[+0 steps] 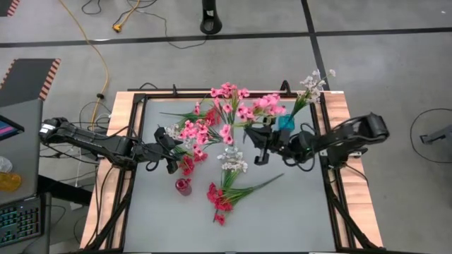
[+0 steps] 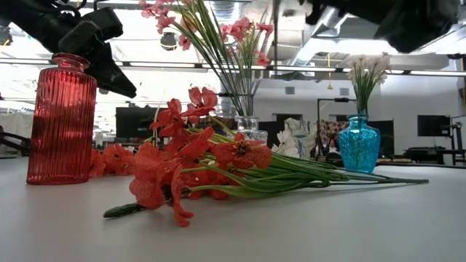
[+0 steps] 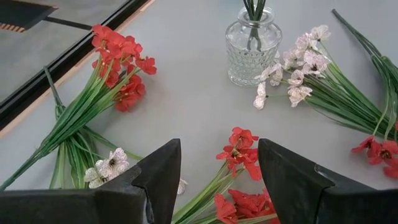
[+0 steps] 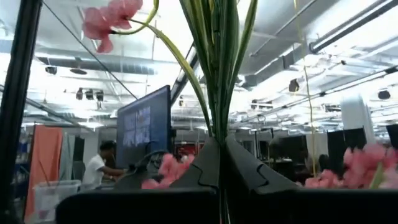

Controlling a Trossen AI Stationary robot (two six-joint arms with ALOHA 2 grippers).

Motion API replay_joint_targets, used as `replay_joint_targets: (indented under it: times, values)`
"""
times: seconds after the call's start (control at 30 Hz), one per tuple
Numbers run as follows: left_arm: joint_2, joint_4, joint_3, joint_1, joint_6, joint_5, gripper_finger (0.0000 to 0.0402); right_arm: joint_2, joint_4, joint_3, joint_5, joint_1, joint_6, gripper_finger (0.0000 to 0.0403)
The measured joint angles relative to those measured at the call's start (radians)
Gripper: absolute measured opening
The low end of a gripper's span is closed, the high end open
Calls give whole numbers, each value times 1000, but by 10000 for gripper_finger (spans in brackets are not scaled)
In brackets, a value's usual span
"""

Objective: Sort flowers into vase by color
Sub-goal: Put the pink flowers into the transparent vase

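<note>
While the right gripper (image 4: 219, 146) hangs mid-worktop with its jaws pinched tight on a bunch of green stems, the whole question is where that pink sprig (image 4: 112, 18) has to travel. The stems rise straight up out of the jaws in the right wrist view, blossoms high above, so the long axis is upright (handy for dropping into a neck). The clear glass vase (image 3: 252, 46), already carrying pink flowers (image 1: 229, 92), stands just left of this gripper in the high view, much nearer to it than the blue vase (image 1: 286, 123) with its white blooms to the right. My read: a short shift left, stem ends down.

Over on the left, the left gripper (image 3: 217, 180) hovers with jaws half open and empty above a red sprig (image 3: 239, 146) lying on the worktop (image 1: 282, 219); its stem seems to run back under the jaws. The red vase (image 1: 183, 186) sits near that arm.
</note>
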Motion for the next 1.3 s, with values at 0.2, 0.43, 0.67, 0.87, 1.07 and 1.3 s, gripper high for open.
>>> replay_joint_targets:
  times: [0.2, 0.43, 0.67, 0.87, 1.07, 1.3]
  values:
    - [0, 0, 0, 0, 0, 0, 202, 113, 2, 28, -9, -42, 52, 36]
    - [0, 1, 0, 0, 1, -7, 202, 203, 2, 103, -12, -47, 50, 36]
    - [0, 0, 0, 0, 1, -8, 202, 261, 3, 142, -12, -48, 27, 36]
    - [0, 1, 0, 0, 1, -8, 202, 303, 3, 158, -12, -66, 27, 36]
    - [0, 1, 0, 0, 2, -8, 202, 318, 1, 159, -12, -78, 27, 36]
    - [0, 0, 0, 0, 2, -6, 202, 318, -50, 159, -6, -78, 27, 36]
